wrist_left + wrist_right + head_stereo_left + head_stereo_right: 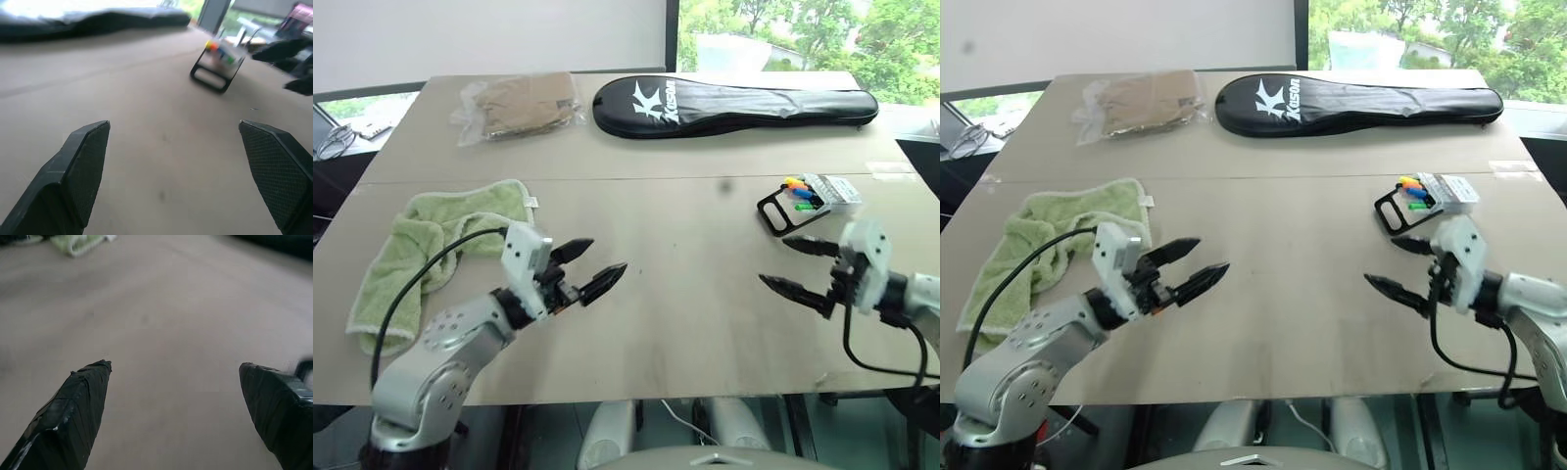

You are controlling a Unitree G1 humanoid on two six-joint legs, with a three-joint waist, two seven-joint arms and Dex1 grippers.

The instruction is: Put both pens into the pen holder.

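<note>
- Over on the right side of the table [636, 294]: pen holder [808, 201], small and clear with a black wire frame, lying on the tabletop.
- Packed with markers inside: coloured caps bunched at the end by the black handle loop, namely orange cap [790, 182], yellow [800, 184], blue cap [803, 194], green [805, 206].
- So the orange-capped pen and the blue-capped pen both sitting in the holder already, among the others; barrels hard to make out through the plastic.
- From the left wrist view: same holder [220, 61] seen across bare tabletop, orange and green spots of colour visible inside, blurred.
- Left gripper [589, 268]: spread wide, nothing between the fingers, hovering over bare table just beside the green towel [431, 245].
- In the left wrist view, both black fingers [73, 176] far apart with only tabletop between.
- Right gripper [795, 264]: also splayed wide, holding nothing, just in front of the pen holder and apart from it.
- In the right wrist view, taped black fingertips [78, 406] wide apart above plain table.
- Far edge of the table: long black racket bag [734, 106], zipped, contents hidden.
- Beside it, clear plastic bag [519, 106] with folded tan fabric inside.
- Green towel crumpled on the left, a black cable from the left arm crossing above it.
</note>
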